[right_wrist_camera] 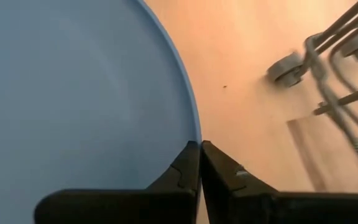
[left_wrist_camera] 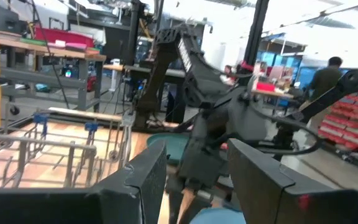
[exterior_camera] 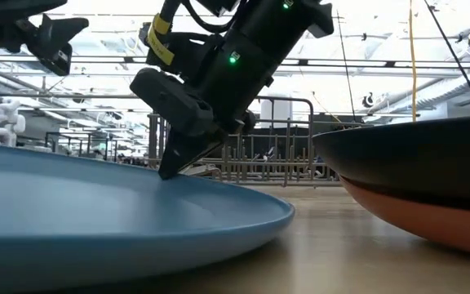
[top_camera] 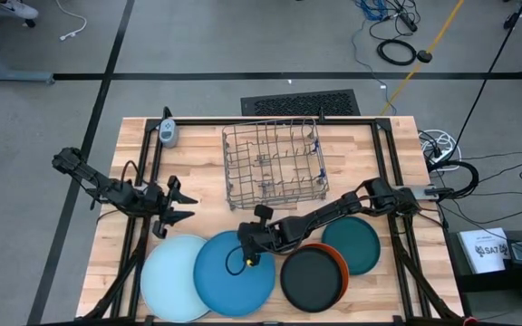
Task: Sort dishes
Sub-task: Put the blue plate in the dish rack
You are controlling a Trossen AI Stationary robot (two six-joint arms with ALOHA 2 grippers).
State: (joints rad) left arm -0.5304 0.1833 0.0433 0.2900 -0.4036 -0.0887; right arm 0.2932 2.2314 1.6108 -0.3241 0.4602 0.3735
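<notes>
Here we are seeing the right gripper [top_camera: 246, 257] reaching across the table with its fingers pinched on the rim of the mid-blue plate [top_camera: 234, 273], which is tilted at the table's front between the pale blue plate [top_camera: 172, 277] and the black plate [top_camera: 312, 277] stacked on the orange plate [top_camera: 337, 258]. The dark teal plate [top_camera: 355, 243] is sitting behind them. The left gripper [top_camera: 178, 205] is hovering with fingers spread beside the wire dish rack [top_camera: 273, 164].
</notes>
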